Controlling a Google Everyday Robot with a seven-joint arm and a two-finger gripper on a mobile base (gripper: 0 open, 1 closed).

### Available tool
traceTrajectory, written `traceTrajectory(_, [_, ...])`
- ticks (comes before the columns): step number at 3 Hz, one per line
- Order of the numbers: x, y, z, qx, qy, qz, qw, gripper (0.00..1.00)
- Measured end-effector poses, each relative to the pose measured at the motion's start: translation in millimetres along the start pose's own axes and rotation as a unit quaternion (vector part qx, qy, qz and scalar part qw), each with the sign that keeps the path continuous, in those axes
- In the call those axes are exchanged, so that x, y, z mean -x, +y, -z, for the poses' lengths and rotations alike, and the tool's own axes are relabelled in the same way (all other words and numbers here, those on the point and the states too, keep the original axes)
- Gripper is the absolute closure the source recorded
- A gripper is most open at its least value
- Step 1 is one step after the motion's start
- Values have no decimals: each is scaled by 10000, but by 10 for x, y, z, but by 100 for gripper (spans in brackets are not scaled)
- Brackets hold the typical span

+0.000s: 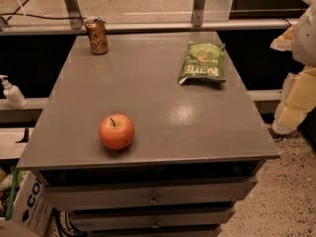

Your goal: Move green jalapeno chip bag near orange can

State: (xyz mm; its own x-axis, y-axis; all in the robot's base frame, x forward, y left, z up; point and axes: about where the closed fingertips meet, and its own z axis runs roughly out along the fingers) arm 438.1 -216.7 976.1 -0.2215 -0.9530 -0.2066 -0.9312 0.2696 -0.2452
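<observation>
The green jalapeno chip bag [202, 63] lies flat on the grey table top [163, 107], at the far right, with white "Kettle" lettering facing me. The orange can [97, 35] stands upright at the far left corner of the table, well apart from the bag. My gripper [292, 107] hangs at the right edge of the view, beyond the table's right side and to the right of the bag. It touches nothing on the table.
A red-orange apple [116, 131] sits near the front left of the table. Drawers [153, 199] run below the front edge. A white pump bottle [12, 92] stands on a ledge at left. A cardboard box [27, 209] sits on the floor at lower left. A metal rail [148, 26] runs behind the table.
</observation>
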Motion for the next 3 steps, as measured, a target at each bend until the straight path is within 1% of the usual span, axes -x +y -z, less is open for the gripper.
traceTrajectory(1, [0, 0, 0, 0, 0, 0, 10000, 0])
traceTrajectory(2, [10, -187, -209, -159, -194, -132, 9996, 0])
traceTrajectory(3, [26, -554, -704, -401, -621, -453, 9962, 0])
